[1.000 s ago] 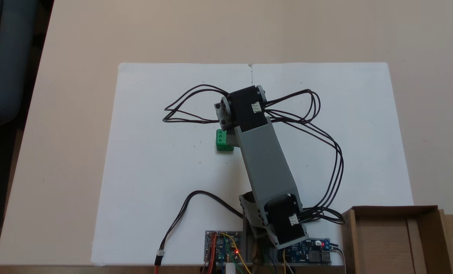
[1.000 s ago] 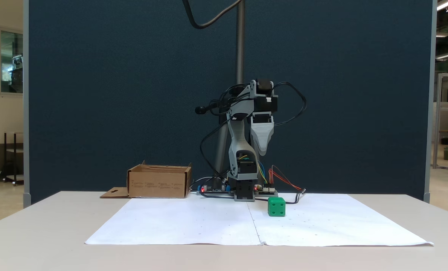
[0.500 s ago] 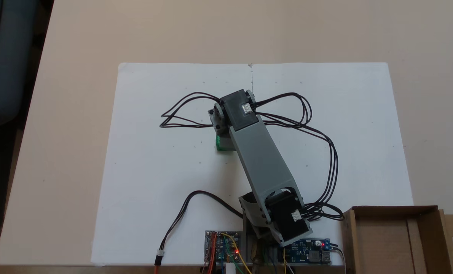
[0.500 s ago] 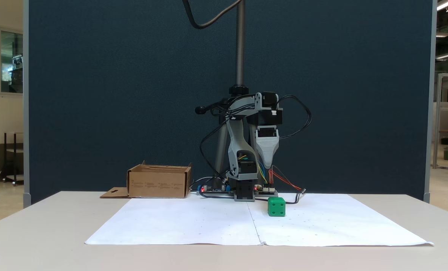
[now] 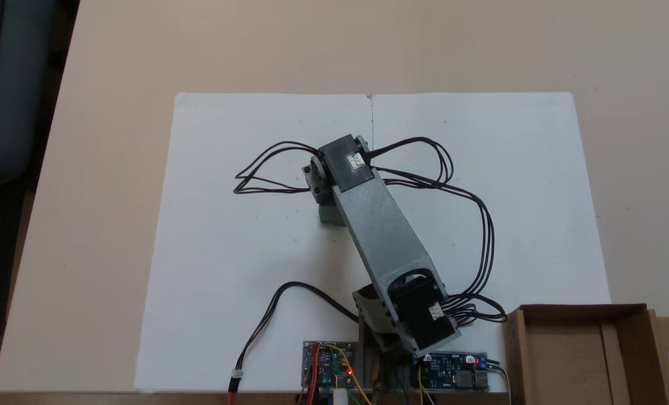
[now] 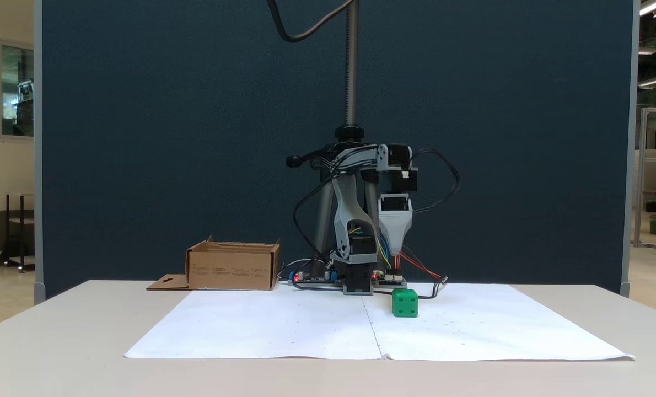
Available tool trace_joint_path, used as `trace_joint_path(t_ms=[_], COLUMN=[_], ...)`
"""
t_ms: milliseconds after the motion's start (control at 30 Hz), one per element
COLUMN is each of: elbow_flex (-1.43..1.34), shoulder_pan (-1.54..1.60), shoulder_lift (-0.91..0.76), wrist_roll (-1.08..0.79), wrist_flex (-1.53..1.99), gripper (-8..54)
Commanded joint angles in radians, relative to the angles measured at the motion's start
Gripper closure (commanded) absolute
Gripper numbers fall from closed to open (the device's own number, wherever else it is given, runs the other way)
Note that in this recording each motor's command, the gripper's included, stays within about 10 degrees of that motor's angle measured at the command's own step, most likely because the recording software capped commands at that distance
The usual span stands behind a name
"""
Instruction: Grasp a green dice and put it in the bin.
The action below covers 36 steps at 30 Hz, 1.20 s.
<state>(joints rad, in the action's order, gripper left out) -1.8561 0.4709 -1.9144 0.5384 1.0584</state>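
White paper (image 6: pixel 284 331) on table, cardboard bin (image 5: pixel 579 349) empty, claw (image 6: pixel 397 251) state unclear.

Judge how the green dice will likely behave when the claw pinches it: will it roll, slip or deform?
The green dice looks like a rigid plastic cube sitting flat on the white paper, so it probably won't roll or deform. Its faces look smooth, so an off-centre pinch might twist or slide it. The claw hangs above it, apart; being small, it is likely light.
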Motion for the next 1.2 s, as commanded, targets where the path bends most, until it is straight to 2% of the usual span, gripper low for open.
trace_joint_path(t_ms=[0,1167], elbow_flex=[0.003,-0.173], shoulder_pan=[0.017,0.046], shoulder_lift=[-0.006,0.029], wrist_roll=[0.081,0.081], wrist_flex=[-0.046,-0.256], gripper=[2.5,2.4])
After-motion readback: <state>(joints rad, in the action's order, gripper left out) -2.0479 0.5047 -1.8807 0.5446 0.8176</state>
